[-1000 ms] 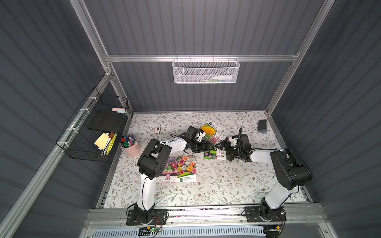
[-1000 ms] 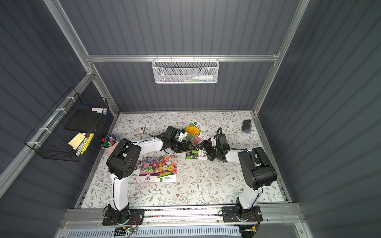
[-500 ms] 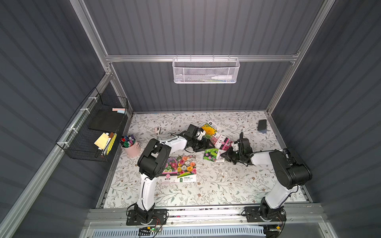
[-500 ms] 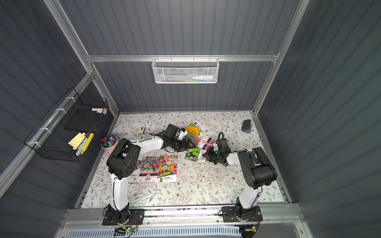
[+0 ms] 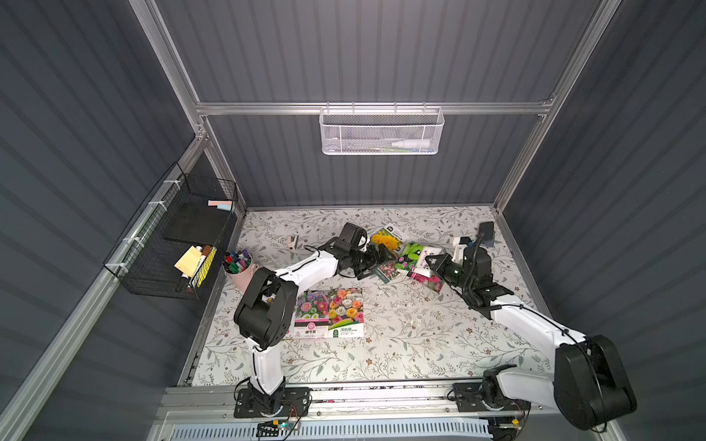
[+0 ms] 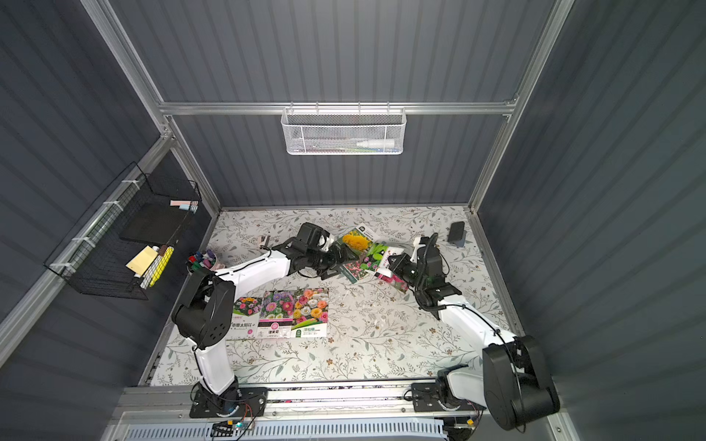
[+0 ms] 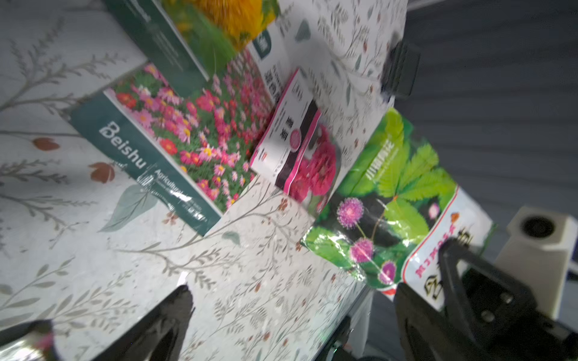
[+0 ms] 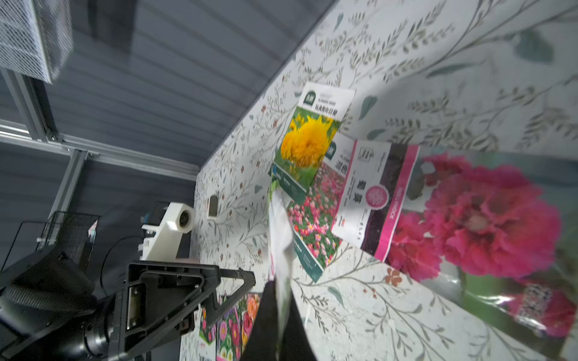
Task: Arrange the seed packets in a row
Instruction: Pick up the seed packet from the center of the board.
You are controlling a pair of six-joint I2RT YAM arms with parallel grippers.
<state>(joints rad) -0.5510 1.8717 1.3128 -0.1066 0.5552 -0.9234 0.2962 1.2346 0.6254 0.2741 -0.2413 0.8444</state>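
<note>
While right fingers (image 8: 259, 331) clamp green-leaf packet (image 7: 391, 187), left fingers (image 7: 169, 322) apart, end packet (image 6: 244, 317) half behind left arm (image 6: 259, 267)

end packet (image 6: 246, 314) of row partly behind left arm (image 6: 204, 313)

Glossy, crinkled plastic film on the green-leaf seed packet (image 7: 391, 193), glare along its creases. Smooth glossy film on the Beishu packet (image 7: 175, 147) too. Matt printed covering over the tabletop (image 5: 401, 343). White-coated metal mesh basket (image 5: 382, 131) at twelve o'clock; black wire rack (image 5: 153, 259) at nine.
</note>
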